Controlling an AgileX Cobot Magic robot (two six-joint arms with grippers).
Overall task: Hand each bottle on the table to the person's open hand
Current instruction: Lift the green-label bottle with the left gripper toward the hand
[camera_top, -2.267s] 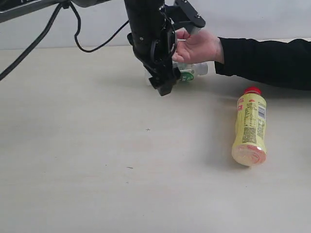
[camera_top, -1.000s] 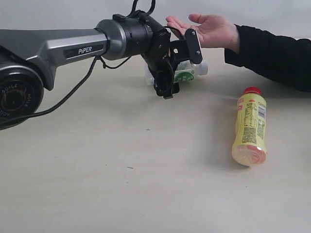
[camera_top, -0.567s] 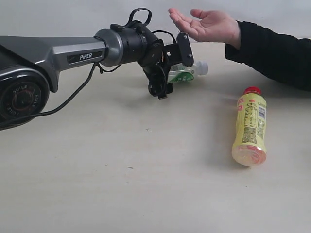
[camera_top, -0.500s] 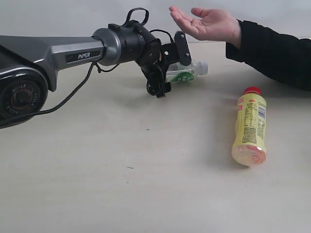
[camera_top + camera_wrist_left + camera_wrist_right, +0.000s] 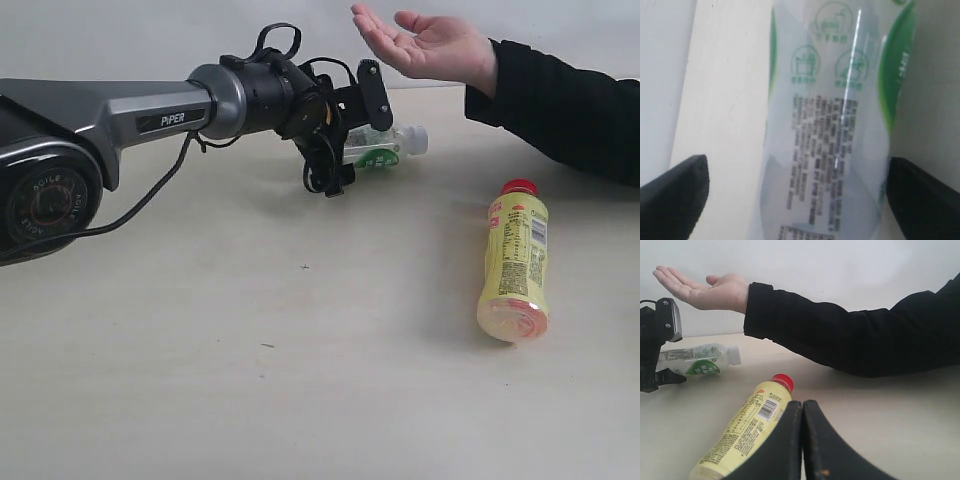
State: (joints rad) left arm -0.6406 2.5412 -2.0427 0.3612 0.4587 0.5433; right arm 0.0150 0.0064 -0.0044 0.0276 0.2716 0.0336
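Clear bottle, green-white label and white cap, lying sideways

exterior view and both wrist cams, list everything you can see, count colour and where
green-label bottle: 1, clear with a green and white label and white cap, lying on the table's far side between the left gripper's fingers
yellow bottle: 1, yellow with a red cap, lying on the table's right side
table: 1, pale beige, under everything
wall: 1, white, behind the table
open hand: 1, bare skin, palm up above the table's far edge
sleeve: 1, black, reaching in from the right
cable: 1, black, hanging under the left arm
left arm: 1, grey and black, reaching in from the left
left gripper: 1, black, open around the green-label bottle
right gripper: 1, black, shut, near the yellow bottle
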